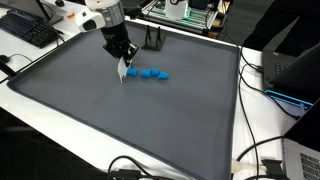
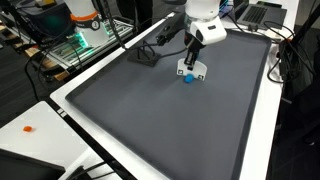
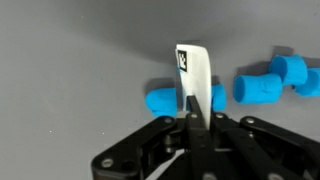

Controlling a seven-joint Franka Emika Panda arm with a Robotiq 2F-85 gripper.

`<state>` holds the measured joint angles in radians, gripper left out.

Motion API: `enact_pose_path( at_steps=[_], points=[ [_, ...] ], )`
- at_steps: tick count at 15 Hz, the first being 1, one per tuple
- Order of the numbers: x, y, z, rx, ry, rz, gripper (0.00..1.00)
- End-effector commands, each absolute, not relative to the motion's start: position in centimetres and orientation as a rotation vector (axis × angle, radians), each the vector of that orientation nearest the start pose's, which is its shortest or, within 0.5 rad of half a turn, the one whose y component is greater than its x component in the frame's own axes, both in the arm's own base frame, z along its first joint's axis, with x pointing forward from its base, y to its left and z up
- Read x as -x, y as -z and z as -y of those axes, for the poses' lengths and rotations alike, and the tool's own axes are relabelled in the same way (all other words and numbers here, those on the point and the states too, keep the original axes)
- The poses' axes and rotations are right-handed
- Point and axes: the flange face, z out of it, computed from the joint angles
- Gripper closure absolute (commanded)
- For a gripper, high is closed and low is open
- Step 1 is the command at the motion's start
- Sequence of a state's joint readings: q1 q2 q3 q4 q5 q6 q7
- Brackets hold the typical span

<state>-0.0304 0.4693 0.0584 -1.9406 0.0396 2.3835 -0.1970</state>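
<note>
My gripper [image 3: 194, 120] is shut on a flat white piece [image 3: 193, 72] with a small black mark near its bottom end. It holds the piece just above the grey mat [image 1: 130, 120]. In the wrist view a blue cylinder [image 3: 163, 100] lies right behind the white piece, and more blue cylinders [image 3: 258, 88] lie to its right. In both exterior views the gripper [image 1: 122, 58] [image 2: 197, 48] hangs over the far part of the mat, with the white piece [image 1: 123, 71] [image 2: 193, 68] beside the row of blue cylinders [image 1: 152, 73] [image 2: 187, 78].
A small black stand [image 1: 152, 40] [image 2: 148, 52] sits at the mat's far edge. A keyboard [image 1: 30, 30], a black laptop [image 1: 295, 70] and cables lie on the white table around the mat. A small orange item [image 2: 28, 128] lies on the table.
</note>
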Motion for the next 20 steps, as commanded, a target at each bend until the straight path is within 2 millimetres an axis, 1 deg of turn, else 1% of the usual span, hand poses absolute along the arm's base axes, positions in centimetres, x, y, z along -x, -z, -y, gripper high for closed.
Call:
enact_pose_path(
  at_steps=[1,9,15,20],
  points=[
    [-60.1,-21.9,-3.1,3.012,-0.105,0.279,0.99],
    [-59.8,-23.2,-3.2,3.016,-0.111,0.26,0.99],
    [-58.9,-24.1,-2.9,3.011,-0.207,0.195,0.99],
    [-58.3,-25.3,-2.6,3.014,-0.224,0.154,0.99]
  ],
)
